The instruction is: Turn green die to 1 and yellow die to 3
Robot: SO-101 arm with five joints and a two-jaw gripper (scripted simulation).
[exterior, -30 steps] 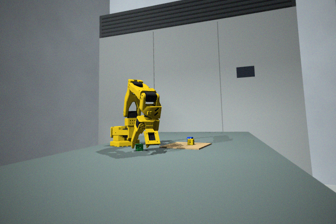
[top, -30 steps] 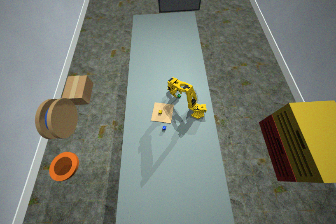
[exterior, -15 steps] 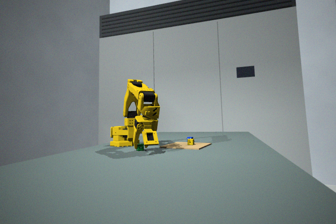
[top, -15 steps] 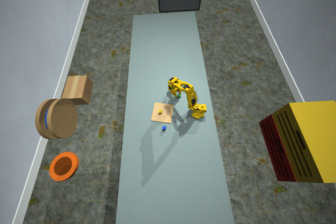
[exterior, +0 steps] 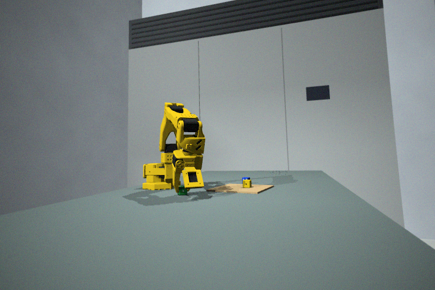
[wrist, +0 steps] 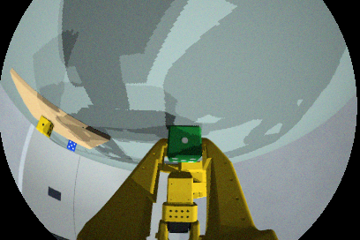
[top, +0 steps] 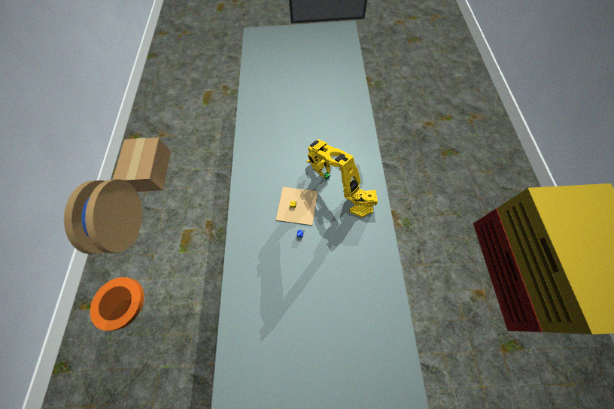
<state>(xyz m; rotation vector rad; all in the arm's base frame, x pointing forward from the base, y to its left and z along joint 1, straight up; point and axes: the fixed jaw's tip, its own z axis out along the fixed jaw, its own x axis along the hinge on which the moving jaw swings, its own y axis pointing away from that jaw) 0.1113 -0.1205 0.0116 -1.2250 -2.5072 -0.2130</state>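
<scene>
My gripper (top: pixel 325 174) (exterior: pixel 181 191) (wrist: pixel 185 146) points down and is shut on the green die (top: pixel 326 175) (exterior: pixel 182 190) (wrist: pixel 184 141), which sits at table level off the mat (top: pixel 285 216) (exterior: pixel 260 188) (wrist: pixel 27 95). A one-pip side of the green die faces the exterior view and the wrist camera; its top is mostly hidden. The yellow die (top: pixel 292 204) (exterior: pixel 247 183) (wrist: pixel 43 125) rests on the mat, with a single pip on a side facing the exterior camera. The blue die (top: pixel 299 233) (exterior: pixel 246 178) (wrist: pixel 71 146) lies on the table beyond the mat.
The arm's base (top: pixel 362 208) (exterior: pixel 156 185) stands on the long grey-green table (top: pixel 307 72) (exterior: pixel 210 237). The arm's shadow falls across part of the mat. A cardboard box (top: pixel 157 166), an orange ring (top: pixel 100 317) and a yellow cabinet (top: pixel 585 246) stand off the table.
</scene>
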